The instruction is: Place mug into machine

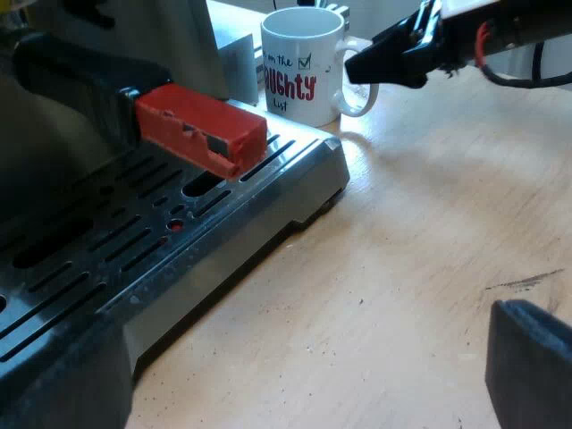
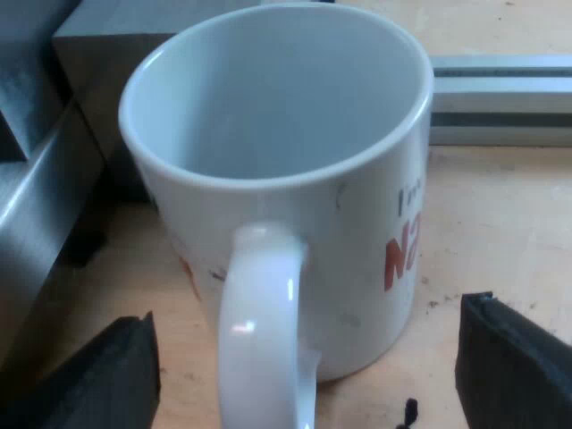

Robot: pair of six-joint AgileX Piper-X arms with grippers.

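A white mug (image 1: pixel 299 67) with red lettering stands upright on the wooden table, just off the corner of the espresso machine's drip tray (image 1: pixel 179 232). In the right wrist view the mug (image 2: pixel 357 232) is empty and its handle (image 2: pixel 264 331) points at the camera. My right gripper (image 2: pixel 304 375) is open, with one black finger on each side of the handle and not touching it. From the left wrist view, that gripper (image 1: pixel 357 64) sits at the mug's handle. The holder's red handle end (image 1: pixel 201 130) sticks out over the drip tray. My left gripper (image 1: pixel 304 393) hangs open over the table near the tray's edge.
The machine's metal body (image 2: pixel 45 179) stands close beside the mug. An aluminium rail (image 2: pixel 500 76) runs along the table beyond the mug. Bare wooden table (image 1: pixel 411 241) stretches out from the tray's edge.
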